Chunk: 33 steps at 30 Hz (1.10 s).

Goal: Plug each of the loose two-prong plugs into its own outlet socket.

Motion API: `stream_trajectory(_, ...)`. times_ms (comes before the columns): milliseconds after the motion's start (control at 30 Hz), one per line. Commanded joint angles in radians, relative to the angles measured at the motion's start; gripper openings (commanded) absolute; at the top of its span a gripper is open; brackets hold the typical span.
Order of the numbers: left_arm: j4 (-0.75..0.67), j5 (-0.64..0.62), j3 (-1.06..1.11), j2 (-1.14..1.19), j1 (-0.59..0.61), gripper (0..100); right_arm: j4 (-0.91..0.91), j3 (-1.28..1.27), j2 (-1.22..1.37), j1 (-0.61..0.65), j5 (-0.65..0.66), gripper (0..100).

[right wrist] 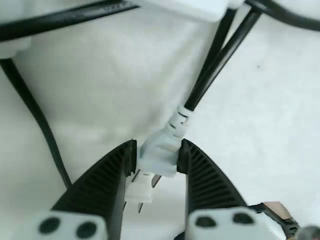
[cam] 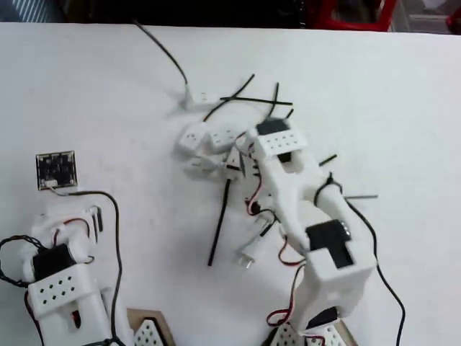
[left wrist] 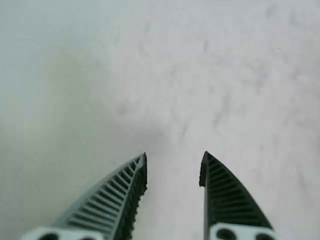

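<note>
My right gripper (right wrist: 156, 150) is shut on a white two-prong plug (right wrist: 159, 152), with the prongs pointing back between the fingers and its black cord (right wrist: 215, 65) leading away. From above, that gripper (cam: 235, 164) sits just beside the white outlet sockets (cam: 209, 135) at mid-table. Another loose plug (cam: 245, 258) lies near the right arm's base, and a third white plug (cam: 197, 164) lies below the sockets. My left gripper (left wrist: 174, 157) is open over bare table, far from them at the lower left (cam: 85, 216).
Black cords (cam: 220, 216) cross the table around the sockets and under the right arm. The small black square board (cam: 56, 169) at the left is the left arm's wrist camera. A white outlet block (right wrist: 190, 7) borders the right wrist view.
</note>
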<state>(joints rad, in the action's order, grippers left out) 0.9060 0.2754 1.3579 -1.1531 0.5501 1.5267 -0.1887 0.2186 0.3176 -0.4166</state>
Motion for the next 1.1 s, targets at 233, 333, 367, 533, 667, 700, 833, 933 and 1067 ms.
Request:
stream_trajectory(233, -0.02, 0.009, -0.003, -0.016, -0.001, 18, 0.033, 0.012, -0.504, -0.206, 0.236, 1.7)
stream_trajectory(333, -0.02, 0.009, -0.003, -0.016, -0.001, 18, -0.01, 0.006, -0.596, -0.232, 0.308, 1.7)
stream_trajectory(367, -0.02, 0.009, -0.003, -0.016, -0.001, 18, -0.019, 0.005, -0.621, -0.234, 0.338, 1.7)
stream_trajectory(533, -0.02, 0.009, -0.003, -0.016, -0.001, 18, -0.068, -0.066, -0.687, -0.205, 0.497, 1.7)
stream_trajectory(667, -0.02, 0.009, -0.003, -0.016, -0.001, 18, -0.176, -0.233, -0.676, -0.14, 0.664, 1.7)
stream_trajectory(700, -0.02, 0.009, -0.003, -0.016, -0.001, 18, -0.222, -0.284, -0.668, -0.128, 0.706, 1.7)
stream_trajectory(833, -0.02, 0.009, -0.003, -0.016, -0.001, 18, -0.432, -0.45, -0.634, -0.108, 0.81, 2.6)
stream_trajectory(933, -0.02, 0.009, -0.003, -0.016, -0.001, 18, -0.472, -0.493, -0.619, -0.11, 0.813, 11.0)
stream_trajectory(1067, -0.02, 0.009, -0.003, -0.016, -0.001, 18, -0.401, -0.494, -0.636, -0.107, 0.813, 18.3)
